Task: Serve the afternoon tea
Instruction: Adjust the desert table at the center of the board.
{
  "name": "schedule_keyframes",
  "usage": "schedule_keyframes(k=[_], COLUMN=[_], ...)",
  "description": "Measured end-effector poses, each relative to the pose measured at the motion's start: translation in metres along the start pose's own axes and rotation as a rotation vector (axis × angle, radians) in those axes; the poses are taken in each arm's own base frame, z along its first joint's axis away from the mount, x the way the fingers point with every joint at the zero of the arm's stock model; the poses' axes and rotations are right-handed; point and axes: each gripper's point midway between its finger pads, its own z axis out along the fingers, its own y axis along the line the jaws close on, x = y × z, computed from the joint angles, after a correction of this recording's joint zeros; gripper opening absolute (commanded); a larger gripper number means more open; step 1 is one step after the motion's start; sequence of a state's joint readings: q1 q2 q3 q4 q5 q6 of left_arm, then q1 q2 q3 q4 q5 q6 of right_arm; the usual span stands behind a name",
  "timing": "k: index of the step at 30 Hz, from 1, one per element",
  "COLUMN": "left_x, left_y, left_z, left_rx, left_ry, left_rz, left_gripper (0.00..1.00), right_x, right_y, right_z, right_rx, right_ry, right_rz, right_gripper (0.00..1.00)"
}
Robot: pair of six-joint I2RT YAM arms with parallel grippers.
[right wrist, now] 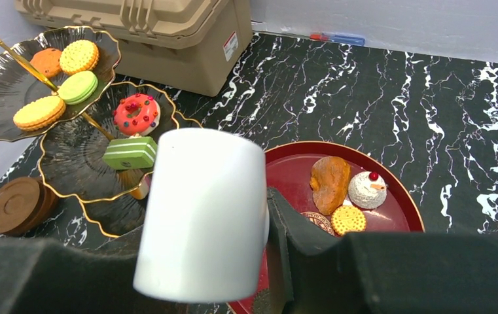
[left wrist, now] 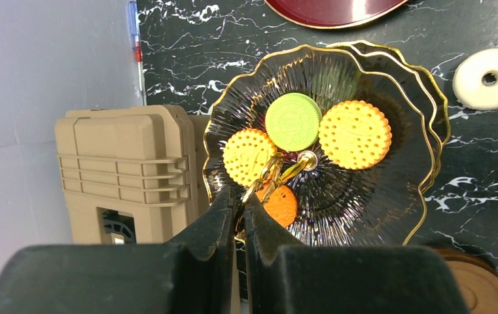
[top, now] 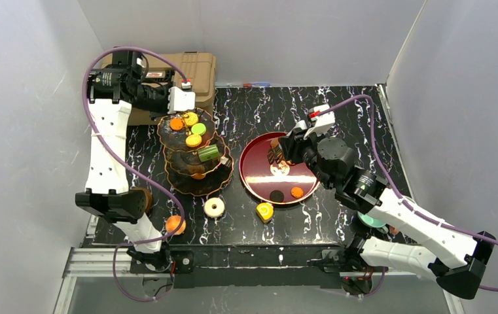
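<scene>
Bright, even light from above; soft shadows. Glare on the red tray (top: 254, 171) and the stand's plates (left wrist: 364, 196); white cake (right wrist: 200, 216) slightly soft.

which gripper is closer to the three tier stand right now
Left. The left gripper is shut on the gold handle atop the three-tier stand. The right gripper holds a white cake over the red tray, beside the stand.
</scene>
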State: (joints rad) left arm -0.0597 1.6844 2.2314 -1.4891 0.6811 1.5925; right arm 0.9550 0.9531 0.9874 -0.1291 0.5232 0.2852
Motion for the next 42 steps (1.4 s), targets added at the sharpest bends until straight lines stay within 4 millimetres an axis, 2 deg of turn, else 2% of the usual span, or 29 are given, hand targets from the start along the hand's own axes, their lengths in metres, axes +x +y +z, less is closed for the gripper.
schedule_keyframes(k=[6,14,19,25,32,42], left_x=[-0.004,-0.012,-0.017,-0.009,-0.007,0.006], left_y=[0.0,0.02,0.01,-0.009,-0.004,0.019], left_z=[-0.004,-0.012,-0.013,-0.001,-0.002,0.003], left_rx=[-0.023,-0.145,-0.166,-0.186,-0.343,-0.44], left_ry=[-0.013,-0.057,-0.079,-0.092,-0.119,-0.14], left_rz=[-0.096,-0.227,-0.276,-0.322,-0.316,-0.526], left_gripper=[0.0,0.0,0.0,0.0,0.0,0.0], right_x=[0.0,0.0,0.0,0.003,0.015,0.016], right_y=[0.0,0.001,0.001,-0.002,-0.01,-0.012], right_z=[0.0,0.0,0.0,0.0,0.002,0.004], right_rx=[-0.002,-0.002,-0.002,0.009,0.039,0.051], right_ry=[0.001,0.001,0.0,0.001,0.016,0.013], right_rz=[0.001,0.006,0.007,0.005,-0.009,-0.009], right_gripper=[0.38,0.38,0.38,0.38,0.38,0.38])
